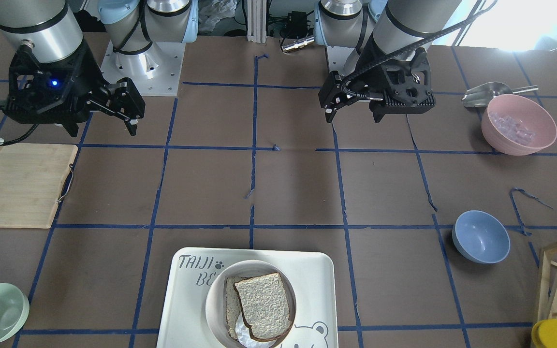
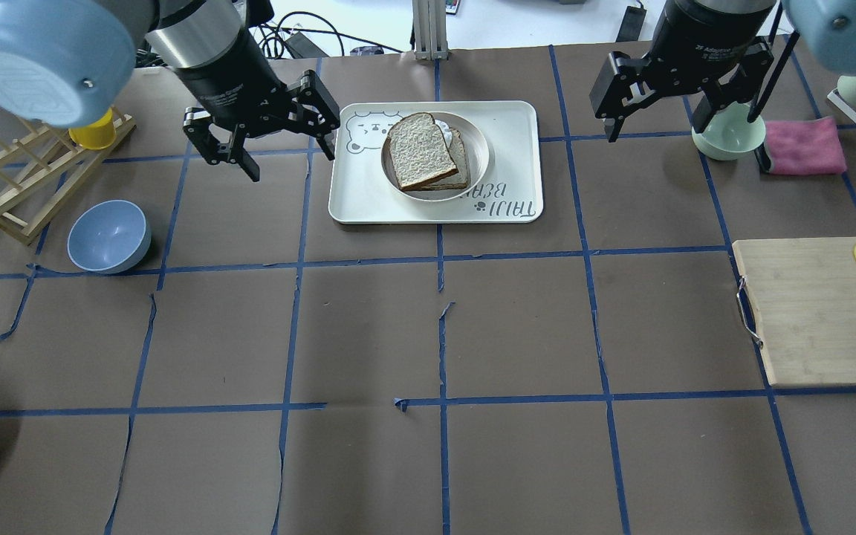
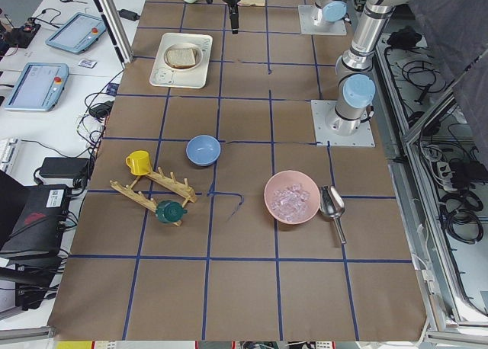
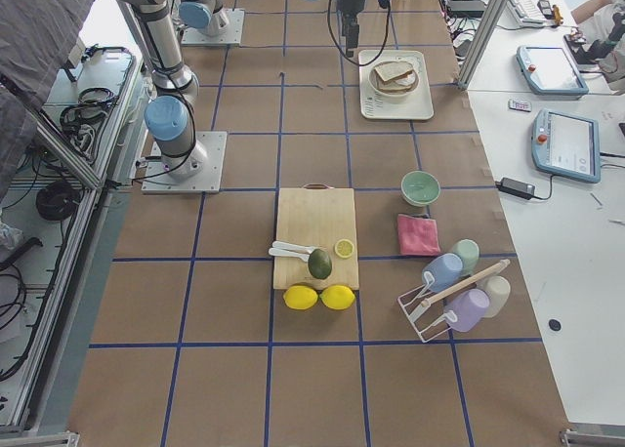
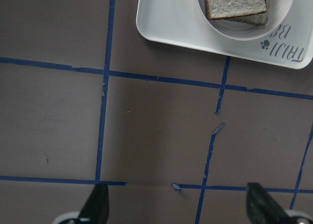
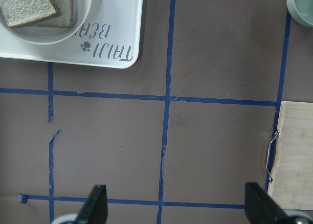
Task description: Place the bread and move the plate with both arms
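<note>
Cream-white, the plate [image 2: 481, 148] sits inside the TAIJI BEAR tray [image 2: 517, 119] at the upper centre of the overhead view, on the brown-papered bench [image 2: 517, 327]. The bread [image 2: 414, 148] lies in the plate, on top of a thinner, tanner slice [image 2: 462, 160] that shows at its right edge. The left tool [image 2: 290, 160] hangs just left of the tray, its fingers spread wide and grasping nothing. The right tool [image 2: 655, 122] hangs right of the tray, apart from it, likewise released and empty. A pale green bowl [image 2: 729, 137] stands at the upper right, beside a pink cloth [image 2: 803, 145]. A wooden cutting board [image 2: 822, 312] lies at the right edge.
</note>
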You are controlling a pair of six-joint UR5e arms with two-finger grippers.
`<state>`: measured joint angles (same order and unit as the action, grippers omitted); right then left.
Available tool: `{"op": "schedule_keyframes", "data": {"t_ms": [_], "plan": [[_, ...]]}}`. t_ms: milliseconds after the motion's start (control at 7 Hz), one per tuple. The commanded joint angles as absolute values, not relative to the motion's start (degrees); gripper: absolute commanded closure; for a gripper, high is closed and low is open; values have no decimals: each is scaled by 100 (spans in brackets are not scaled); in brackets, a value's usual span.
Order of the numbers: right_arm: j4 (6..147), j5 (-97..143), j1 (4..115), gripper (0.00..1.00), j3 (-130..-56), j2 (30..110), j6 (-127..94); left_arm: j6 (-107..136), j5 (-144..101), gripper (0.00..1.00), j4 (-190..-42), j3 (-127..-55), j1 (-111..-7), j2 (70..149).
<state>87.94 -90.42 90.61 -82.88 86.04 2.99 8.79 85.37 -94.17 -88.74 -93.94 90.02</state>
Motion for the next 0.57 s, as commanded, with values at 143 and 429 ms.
{"op": "schedule_keyframes", "data": {"t_ms": [143, 429], "plan": [[8798, -9035, 9062, 0, -8288, 8604, 299, 193, 9070, 0, -8957, -9273, -9317, 8692], [8807, -9035, 9062, 0, -8288, 8604, 299, 228, 9070, 0, -8631, -9194, -9325, 8841]]}}
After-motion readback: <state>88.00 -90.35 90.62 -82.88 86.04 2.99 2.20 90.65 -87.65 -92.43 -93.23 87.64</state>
